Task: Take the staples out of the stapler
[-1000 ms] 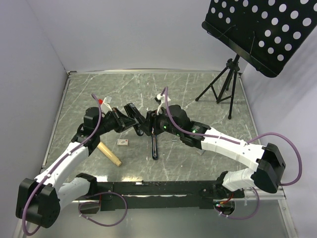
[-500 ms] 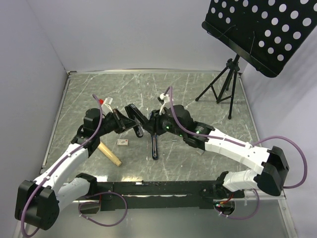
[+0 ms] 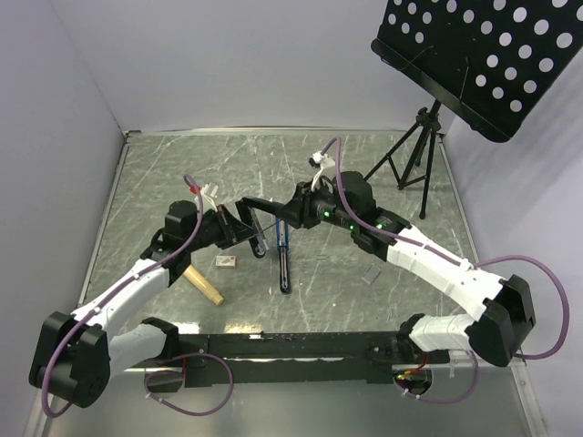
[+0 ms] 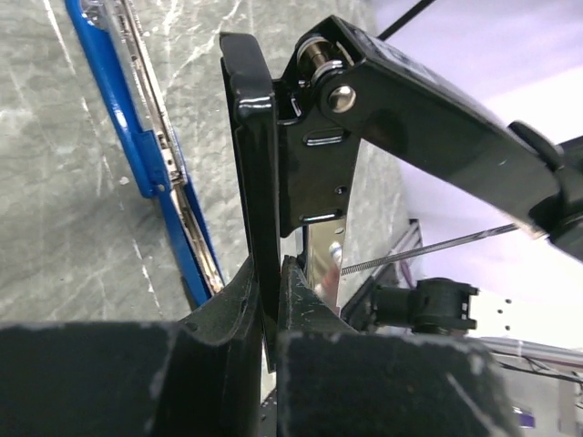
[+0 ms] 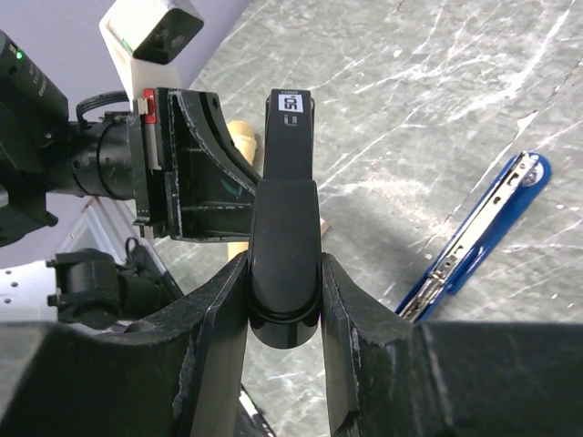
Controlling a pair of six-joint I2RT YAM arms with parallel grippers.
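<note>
One grey marbled table (image 3: 383, 173) carries the whole set-up, walled by pale panels at the left and rear.

At the far right corner a black perforated music stand (image 3: 483, 55) on its tripod (image 3: 410, 164) overhangs the table edge.

Both arms reach in to the middle of the table and meet on one object, a black stapler (image 3: 264, 209), which is held clear of the surface and hinged open.
- Left gripper (image 3: 242, 229): jaws closed tight on the thin base plate of the black stapler. The left wrist view shows the plate standing upright, pinched between the two pads.
- Right gripper (image 3: 291, 211): jaws clamped on either side of the black stapler's top arm. The right wrist view shows that arm (image 5: 284, 209) filling the gap between the fingers, a small printed label on its far end.

The blue stapler (image 3: 282, 255) is in neither gripper. It lies on the table just below the two grippers, folded out flat in one long line that runs toward the near edge. Its silvery inner rail faces up in both wrist views (image 4: 118, 100) (image 5: 483, 228). Whether staples sit in that rail cannot be told.

A wooden handle (image 3: 205, 287) lies on the table left of the blue stapler, partly under the left arm. Between the two lies a small flat box (image 3: 227, 261), touching neither.
</note>
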